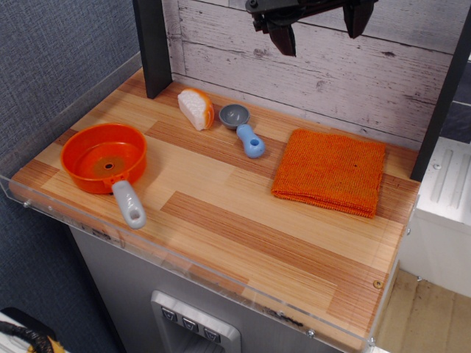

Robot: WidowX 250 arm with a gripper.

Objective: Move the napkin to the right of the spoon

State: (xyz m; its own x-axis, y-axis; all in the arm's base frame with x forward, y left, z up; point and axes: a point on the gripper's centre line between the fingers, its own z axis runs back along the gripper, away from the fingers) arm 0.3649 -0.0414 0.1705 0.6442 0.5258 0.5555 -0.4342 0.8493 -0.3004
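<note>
Black gripper (319, 29) high, fingers spread

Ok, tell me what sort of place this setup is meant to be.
Most likely a toy kitchen counter. A wooden countertop backed by whitewashed planks carries an orange pan, a small spoon and a folded orange napkin, with a robot gripper open above them.

1. Napkin (330, 171) – orange, ribbed knit.
2. Spoon (243, 129) – grey bowl, light-blue handle.
3. Pan (104, 157) – orange, grey handle.
4. Table (243, 243) – striped light wood.
5. Gripper (318, 28) – black.
</note>
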